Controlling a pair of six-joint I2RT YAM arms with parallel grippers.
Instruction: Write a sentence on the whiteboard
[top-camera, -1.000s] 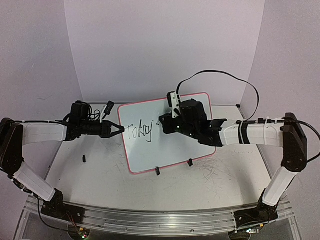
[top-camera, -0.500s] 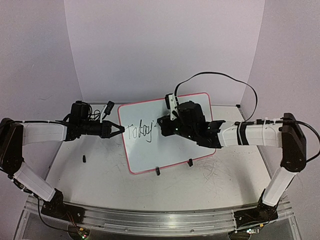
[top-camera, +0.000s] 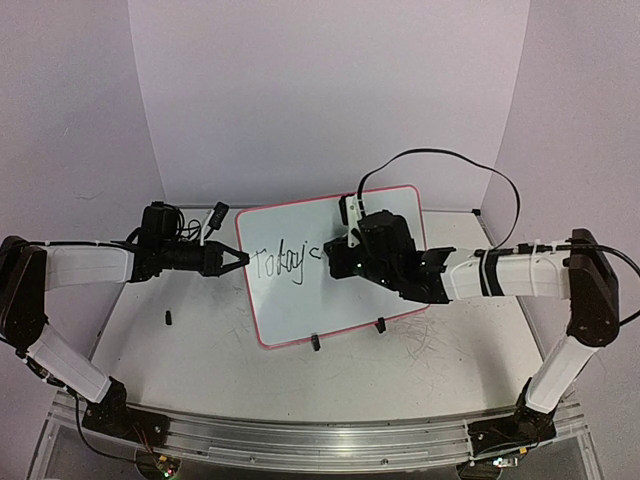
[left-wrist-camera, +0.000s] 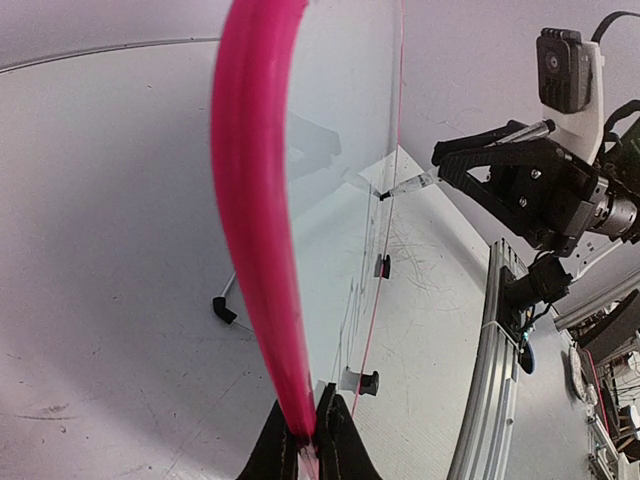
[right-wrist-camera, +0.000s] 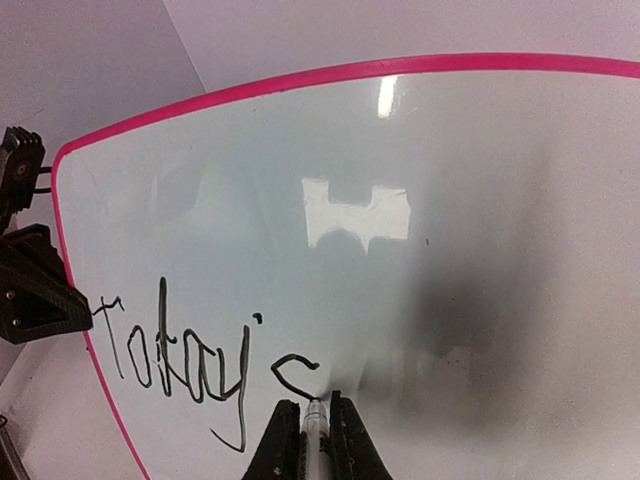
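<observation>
The whiteboard (top-camera: 335, 275) stands tilted on two black clip feet at the table's middle. Its red-pink rim (left-wrist-camera: 250, 220) runs up the left wrist view. My left gripper (top-camera: 238, 258) is shut on the board's left edge; in the left wrist view the gripper (left-wrist-camera: 310, 440) pinches the rim. The sentence (right-wrist-camera: 190, 365) reads "Today'" plus a part-drawn "s" in black. My right gripper (top-camera: 335, 258) is shut on a marker (right-wrist-camera: 317, 425), whose tip touches the board at the lower end of the "s" stroke. The right gripper (right-wrist-camera: 316, 415) and the board (right-wrist-camera: 450, 200) fill the right wrist view.
A small black cap (top-camera: 168, 319) lies on the table left of the board. Faint grey scribble scratches (top-camera: 425, 345) mark the table near the board's right foot. The right arm's black cable (top-camera: 440, 160) loops above the board. A metal rail (top-camera: 300, 435) runs along the near edge.
My right gripper has moved a little down the board, and the marker has drawn the upper curve of an "s" after the apostrophe. The left arm has not moved.
</observation>
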